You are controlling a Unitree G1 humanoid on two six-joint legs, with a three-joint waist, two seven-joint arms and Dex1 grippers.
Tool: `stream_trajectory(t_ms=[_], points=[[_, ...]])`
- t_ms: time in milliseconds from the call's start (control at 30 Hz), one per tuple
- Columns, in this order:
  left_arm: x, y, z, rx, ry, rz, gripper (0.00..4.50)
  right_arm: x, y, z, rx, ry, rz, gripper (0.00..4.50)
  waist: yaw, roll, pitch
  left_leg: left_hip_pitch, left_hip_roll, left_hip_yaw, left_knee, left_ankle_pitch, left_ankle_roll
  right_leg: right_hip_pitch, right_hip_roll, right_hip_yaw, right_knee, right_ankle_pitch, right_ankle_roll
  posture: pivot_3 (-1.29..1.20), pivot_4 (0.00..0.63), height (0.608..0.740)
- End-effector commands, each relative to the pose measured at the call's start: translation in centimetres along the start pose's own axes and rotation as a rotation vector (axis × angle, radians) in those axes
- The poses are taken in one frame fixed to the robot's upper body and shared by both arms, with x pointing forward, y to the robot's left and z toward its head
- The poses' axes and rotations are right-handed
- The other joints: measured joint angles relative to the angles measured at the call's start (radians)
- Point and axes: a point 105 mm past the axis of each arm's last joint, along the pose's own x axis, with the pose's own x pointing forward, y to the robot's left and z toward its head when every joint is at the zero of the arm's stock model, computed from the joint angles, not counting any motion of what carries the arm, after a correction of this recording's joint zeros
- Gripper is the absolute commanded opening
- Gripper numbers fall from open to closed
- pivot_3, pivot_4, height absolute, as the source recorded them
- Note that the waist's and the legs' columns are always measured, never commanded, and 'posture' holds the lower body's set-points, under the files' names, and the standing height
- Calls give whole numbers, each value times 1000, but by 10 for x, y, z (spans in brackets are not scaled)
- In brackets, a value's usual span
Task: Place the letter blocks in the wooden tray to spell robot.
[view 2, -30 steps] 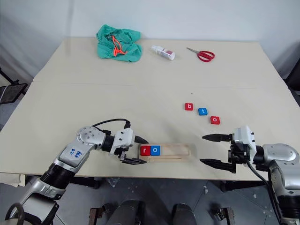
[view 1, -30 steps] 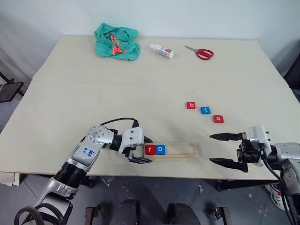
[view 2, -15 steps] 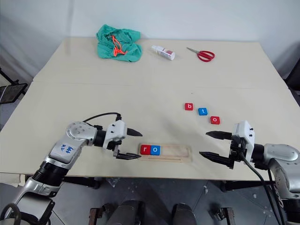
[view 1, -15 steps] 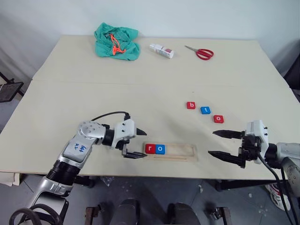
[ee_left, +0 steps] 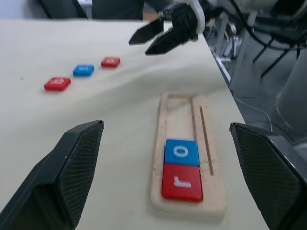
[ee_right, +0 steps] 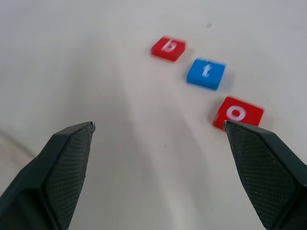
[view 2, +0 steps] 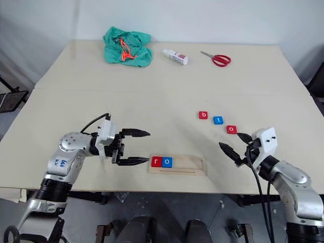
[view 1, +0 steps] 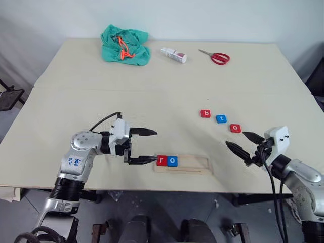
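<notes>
- Broadly, the desk (view 1: 101,91) is seen carrying everything, with both tools held over its near edge.
- The wooden tray (view 1: 195,163) is found just past the left tool (view 1: 148,146), whose fingers are spread with nothing between them.
- Two letter blocks, red r (view 1: 161,160) and blue o (view 1: 172,161), are seated touching at the tray end nearest that tool.
- Red b (view 1: 205,113), blue t (view 1: 221,119) and red o (view 1: 235,128) are lined up loose just ahead of the right tool (view 1: 242,144), which is also spread and empty.

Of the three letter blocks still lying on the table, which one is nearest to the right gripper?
The red o block. It lies closest to the open right gripper, at the end of the row; the blue t and red b lie farther away.
</notes>
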Motion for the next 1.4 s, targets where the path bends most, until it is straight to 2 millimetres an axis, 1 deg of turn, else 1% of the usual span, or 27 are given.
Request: stream_trajectory(t_ms=[33, 200, 367, 500, 700, 1067, 1167, 1267, 1400], points=[[-4, -3, -4, 51, -24, 7, 4465, -6, 5, 18, -47, -64, -14, 4500, 0, 0, 0, 0, 0, 0, 0, 0, 0, 0, 0, 0, 0, 0, 0, 0, 150, 740], [-6, -6, -9, 75, -35, 4, 4465, -14, 8, 13, -44, -58, -35, 4500, 4, 0, 0, 0, -1, 0, 1, 0, 0, 0, -1, 0, 0, 0, 0, 0, 150, 740], [-12, -5, -11, 94, -52, -1, 4465, -17, 8, 11, -41, -49, -39, 4500, 0, 0, 0, 0, -1, 0, 0, 0, 0, 0, 0, 0, 0, 0, 0, 0, 150, 740], [-18, -7, -17, 86, -39, -3, 4465, -18, 6, 12, -48, -46, -42, 4500, 0, 0, 0, 1, 0, 0, 0, 0, 0, 0, 0, 0, 0, 0, 0, 0, 150, 740], [-21, -7, -17, 93, -37, 1, 4465, -17, 3, 13, -57, -46, -46, 4500, 2, 0, 0, 0, -1, 0, 0, 0, 1, 1, -1, 0, 0, 0, 0, 0, 150, 740], [-25, -7, -15, 110, -33, -3, 4465, -14, 5, 18, -69, -54, -26, 4500, 1, 0, 0, 1, -1, 0, 0, 0, 1, 0, 0, 0, 0, 0, 0, 0, 150, 740], [-27, -7, -14, 115, -32, 3, 4465, -10, 8, 21, -63, -54, -13, 4500, 0, 0, 0, 1, -1, 0, 0, 0, 1, 0, 0, 0, 0, 0, 0, 0, 150, 740], [-34, -7, -13, 123, -24, 32, 4465, -1, 12, 23, -33, -35, -5, 4500, -2, 0, 0, 1, 0, 0, 0, 0, 1, 0, 0, 0, 1, 0, 0, 0, 150, 740], [-43, -8, -13, 124, -18, 74, 4465, 12, 16, 34, -3, -55, -6, 4500, -4, 0, 0, 1, 1, 0, 0, 0, 0, 0, 0, 0, 1, 0, 0, 0, 150, 740]])
